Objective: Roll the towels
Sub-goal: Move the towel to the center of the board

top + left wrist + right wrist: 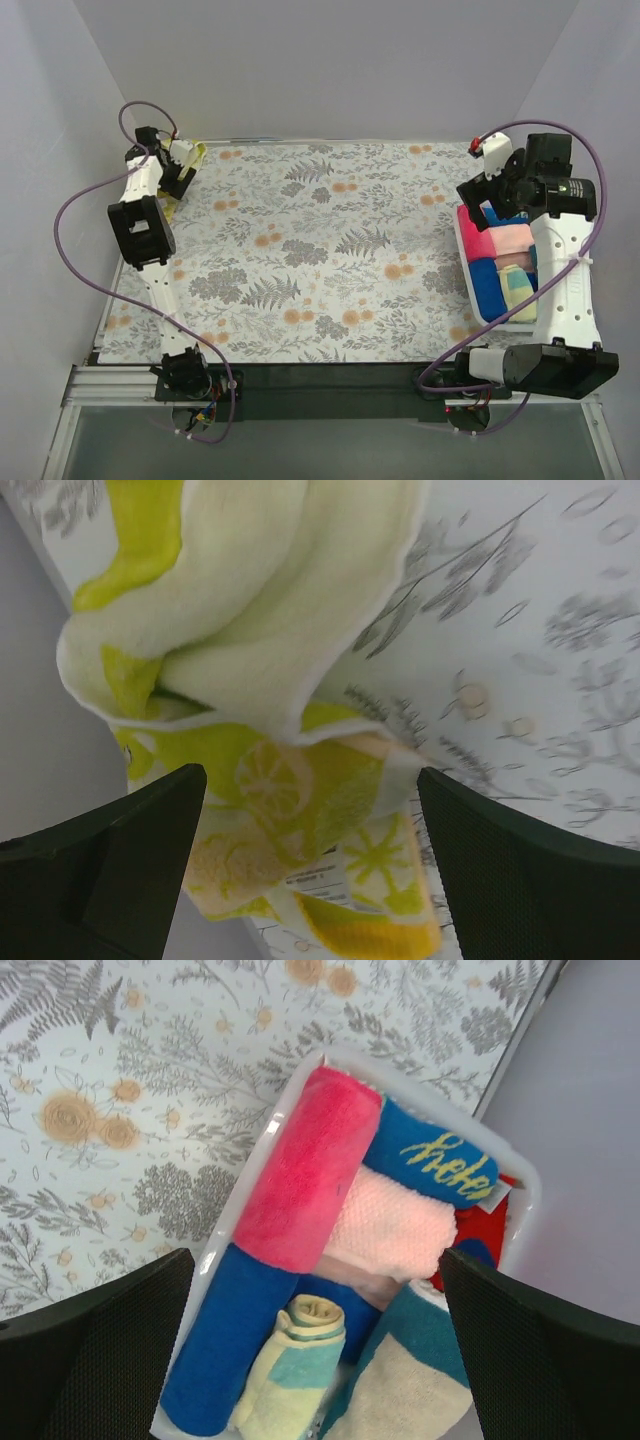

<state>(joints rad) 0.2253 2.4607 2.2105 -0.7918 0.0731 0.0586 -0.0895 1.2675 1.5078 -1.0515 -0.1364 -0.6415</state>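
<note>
The left pincer (310, 772) is open, its two dark fingers wide apart on either side of the yellow towel (260, 610), with no pinch on the cloth that I can see. That towel lies crumpled in a heap at the far left corner of the worktop (560, 630), cream on one face and lemon-printed on the other, its folds piled just ahead of the fingertips and a hem with a small label (315, 872) trailing toward the worktop's edge. It looks light, limp and thick-piled. It will likely sag from whatever point is lifted, will not hold a shape, and will drag on the floral cover more than slide. The hemmed edge or a corner near the label seems the best hold, since a pinch there takes one layer and lets the heap shake out flat, whereas a bite into the middle would gather several folds. Across the worktop the right pincer (318, 1255) hangs open over the basket (265, 1135), where rolled towels lie packed side by side: a red-pink roll (305, 1170), a pale pink roll (390, 1225) and a blue roll (225, 1340), all touching.
</note>
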